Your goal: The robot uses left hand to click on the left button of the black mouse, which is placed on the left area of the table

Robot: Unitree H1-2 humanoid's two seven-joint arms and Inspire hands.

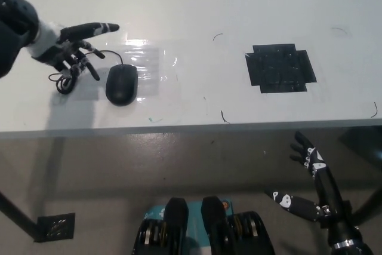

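Your left hand [70, 47] hovers with fingers spread, empty, just left of the black mouse [121, 83] on the surface [197, 4]. Your right hand [305, 154] rests open below the surface edge.

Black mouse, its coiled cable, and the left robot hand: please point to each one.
black mouse [122, 84], head view, middle of its back.
coiled cable [62, 82], head view, bundled loops.
left robot hand [70, 47], head view, middle of the hand.
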